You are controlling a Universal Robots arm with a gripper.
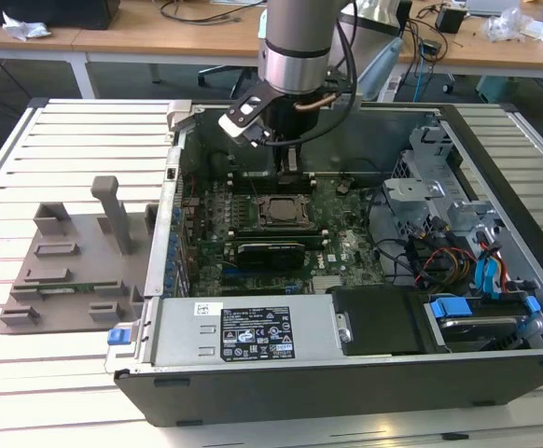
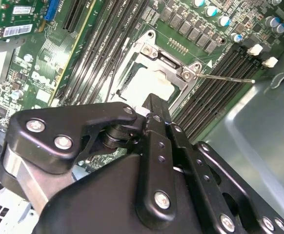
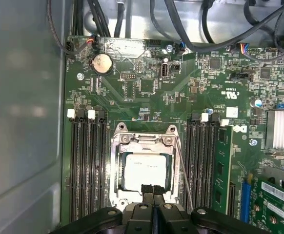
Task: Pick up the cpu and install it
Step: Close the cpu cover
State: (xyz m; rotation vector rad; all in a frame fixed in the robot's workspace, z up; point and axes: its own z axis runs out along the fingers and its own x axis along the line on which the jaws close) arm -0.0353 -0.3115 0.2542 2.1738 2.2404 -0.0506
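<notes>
Cpu [image 3: 146,170] lies flat in the socket [image 3: 144,140] on the motherboard [image 3: 147,87], its pale grey top facing up and the metal frame of the socket around it on all sides. We see the same chip in the second wrist view [image 2: 149,85], framed by the socket [image 2: 167,61]. Our hand [image 3: 152,188] hangs some way above the cpu, its two black fingers pressed together with nothing between them; the tips do not touch the chip. In the second wrist view the hand [image 2: 153,103] points down towards the cpu.

A thin lever [image 3: 183,170] runs along one side of the socket, and in the second wrist view it [image 2: 225,77] slants out over the memory slots [image 2: 215,83]. Rows of black memory slots [image 3: 88,165] flank the socket on both sides. Farther off on the board sit a coin battery [image 3: 102,63] and a finned heatsink [image 3: 283,129].

In the exterior view the arm [image 1: 295,47] reaches down into the open case [image 1: 346,383], with the hand [image 1: 288,161] some way over the socket [image 1: 279,213]. The case lies on a white slatted surface [image 1: 66,373], and a grey fixture [image 1: 76,271] rests beside it on the exterior view's left.
</notes>
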